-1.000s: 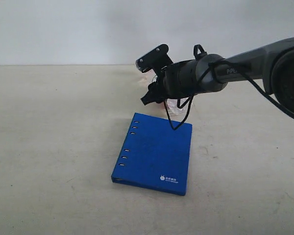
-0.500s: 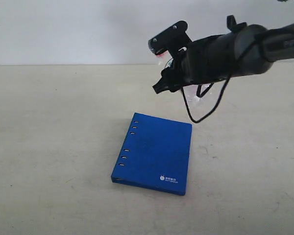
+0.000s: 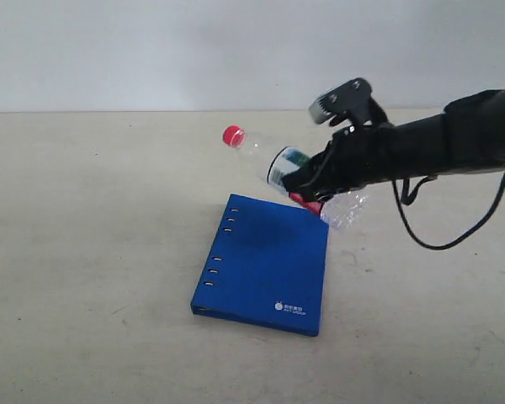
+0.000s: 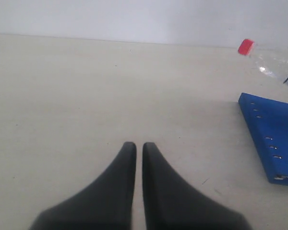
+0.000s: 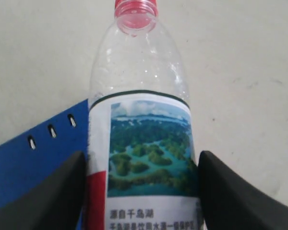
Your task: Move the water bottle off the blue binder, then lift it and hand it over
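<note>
The water bottle (image 3: 269, 162) hangs tilted in the air over the far edge of the blue binder (image 3: 265, 265), its red cap (image 3: 232, 135) pointing left. My right gripper (image 3: 310, 187) is shut on its label band; in the right wrist view the fingers press both sides of the bottle (image 5: 141, 139) at the gripper (image 5: 141, 158), with the binder (image 5: 33, 163) below. The left gripper (image 4: 139, 146) is shut with nothing in it, low over the bare table. From there the binder (image 4: 276, 136) and the bottle's cap (image 4: 246, 46) show off to one side.
The binder lies flat on a beige table (image 3: 93, 252), under a pale wall at the back. A black cable (image 3: 454, 240) loops down from the right arm (image 3: 454, 139).
The right arm rose from the binder's far edge, then swung right. The bottle, hidden behind the gripper before, now shows tilted with its cap to the left.
</note>
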Robot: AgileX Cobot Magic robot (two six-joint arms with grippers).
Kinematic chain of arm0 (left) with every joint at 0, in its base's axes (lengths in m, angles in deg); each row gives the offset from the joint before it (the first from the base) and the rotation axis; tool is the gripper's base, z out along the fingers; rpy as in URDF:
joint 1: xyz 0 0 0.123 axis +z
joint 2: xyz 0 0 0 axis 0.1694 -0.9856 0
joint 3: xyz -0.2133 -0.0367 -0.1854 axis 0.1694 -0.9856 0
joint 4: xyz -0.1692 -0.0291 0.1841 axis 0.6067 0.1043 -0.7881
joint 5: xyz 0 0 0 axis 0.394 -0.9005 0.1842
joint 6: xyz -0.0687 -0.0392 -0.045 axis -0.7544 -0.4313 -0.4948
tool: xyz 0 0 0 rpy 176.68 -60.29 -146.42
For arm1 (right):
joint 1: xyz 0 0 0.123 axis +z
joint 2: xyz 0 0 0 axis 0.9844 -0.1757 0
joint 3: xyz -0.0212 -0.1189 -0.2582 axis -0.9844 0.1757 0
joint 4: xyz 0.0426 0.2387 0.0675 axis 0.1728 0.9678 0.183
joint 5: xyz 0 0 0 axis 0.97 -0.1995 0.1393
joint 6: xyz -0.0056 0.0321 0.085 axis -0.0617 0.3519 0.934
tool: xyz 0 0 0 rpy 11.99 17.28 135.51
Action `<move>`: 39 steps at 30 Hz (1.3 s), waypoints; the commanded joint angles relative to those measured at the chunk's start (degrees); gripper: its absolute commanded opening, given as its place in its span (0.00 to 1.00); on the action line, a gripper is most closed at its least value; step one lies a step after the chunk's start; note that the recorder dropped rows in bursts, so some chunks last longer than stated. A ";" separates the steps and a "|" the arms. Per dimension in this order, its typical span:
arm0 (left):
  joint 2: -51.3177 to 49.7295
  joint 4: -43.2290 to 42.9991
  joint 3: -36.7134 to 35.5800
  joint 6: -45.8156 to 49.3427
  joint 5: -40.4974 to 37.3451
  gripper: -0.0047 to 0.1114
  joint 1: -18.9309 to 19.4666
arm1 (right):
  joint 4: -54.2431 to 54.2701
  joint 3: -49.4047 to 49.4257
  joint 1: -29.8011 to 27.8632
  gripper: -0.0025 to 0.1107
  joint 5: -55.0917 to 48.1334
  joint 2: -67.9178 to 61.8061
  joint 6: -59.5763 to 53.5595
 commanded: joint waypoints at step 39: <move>0.16 -0.15 0.03 0.20 0.58 0.08 -0.18 | -55.05 11.47 -12.17 0.29 -20.11 10.75 33.67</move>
